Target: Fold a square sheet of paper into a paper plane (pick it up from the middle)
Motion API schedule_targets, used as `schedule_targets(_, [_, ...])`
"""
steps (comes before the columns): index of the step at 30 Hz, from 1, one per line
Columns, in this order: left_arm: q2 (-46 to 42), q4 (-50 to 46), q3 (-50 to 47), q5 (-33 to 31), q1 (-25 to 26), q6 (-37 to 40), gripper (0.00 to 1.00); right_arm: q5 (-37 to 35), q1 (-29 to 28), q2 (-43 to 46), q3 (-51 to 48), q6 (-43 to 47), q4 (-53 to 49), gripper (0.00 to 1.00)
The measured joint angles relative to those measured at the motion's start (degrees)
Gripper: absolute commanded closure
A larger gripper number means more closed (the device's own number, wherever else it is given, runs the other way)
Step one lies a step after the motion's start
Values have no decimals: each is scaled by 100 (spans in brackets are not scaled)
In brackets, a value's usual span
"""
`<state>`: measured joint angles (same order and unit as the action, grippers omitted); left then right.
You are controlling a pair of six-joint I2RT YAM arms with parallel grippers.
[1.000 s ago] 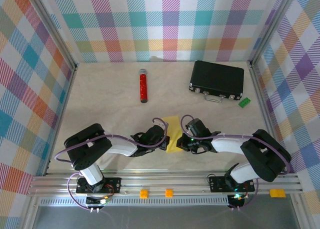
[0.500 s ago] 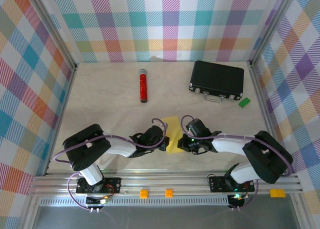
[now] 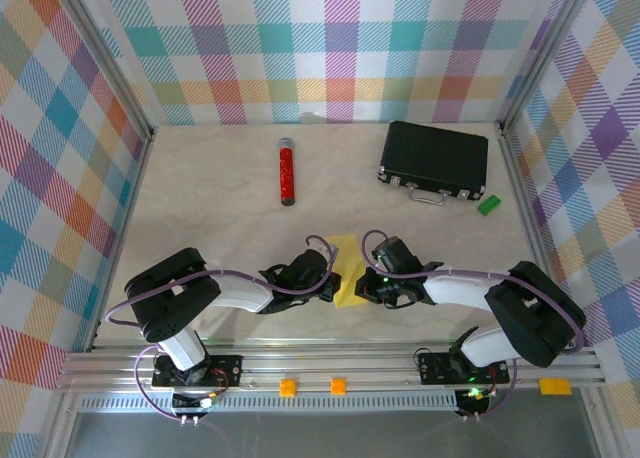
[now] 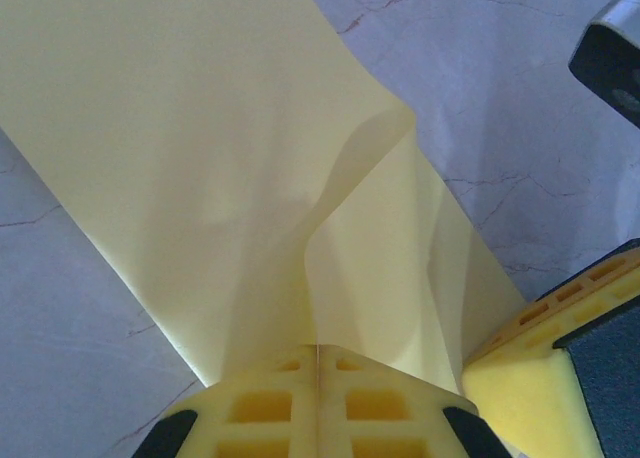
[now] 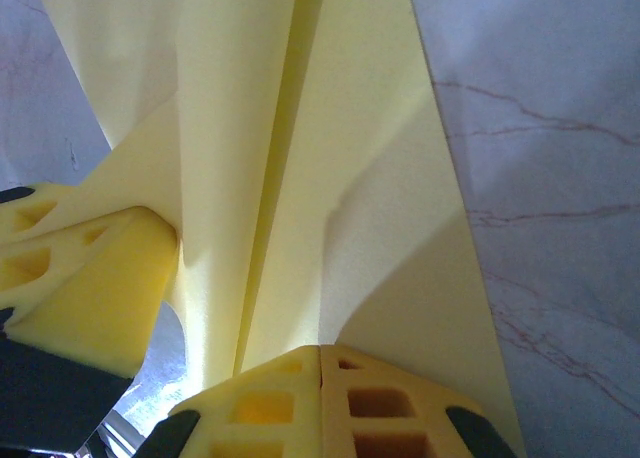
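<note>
Both arms sit low at the near middle of the table point(image 3: 200, 208), and the sheet point(image 3: 347, 256) is right between them. The left gripper point(image 3: 329, 280) comes in from the left and the right gripper point(image 3: 367, 286) from the right, both at the sheet's near end.

On the left wrist view, the left gripper point(image 4: 318, 403) has its yellow fingertips pressed flat together with the sheet point(image 4: 200, 128) nipped in the seam. The paper fans away from the pinch in loose layers, one flap billowing up. The right wrist view tells the same story: the right gripper point(image 5: 320, 393) is clamped on the sheet point(image 5: 340, 148), a long crease running straight away from its tips, and the other arm's finger point(image 5: 85, 278) is pressed in from the left, touching the paper.

Here's the relation that matters. The sheet's long axis runs from the near edge out toward the far wall, leaning slightly left, so all the free paper lies ahead of both grippers. Neither arm is nearer; they share the same end, just beside each other. My read is that any next crease has to work outward along that axis.

Count it up: one yellow sheet, two grippers on it. Well apart at the back are one red cylinder point(image 3: 286, 173), one black case point(image 3: 435, 158) and one green block point(image 3: 489, 205).
</note>
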<state>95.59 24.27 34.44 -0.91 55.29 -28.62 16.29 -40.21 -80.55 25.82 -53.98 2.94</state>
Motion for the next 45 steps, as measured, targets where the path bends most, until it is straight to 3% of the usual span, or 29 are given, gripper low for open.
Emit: schedule_targets(45, [219,0,173,131,-122,256,96,2,0,-42,0,0,92,91])
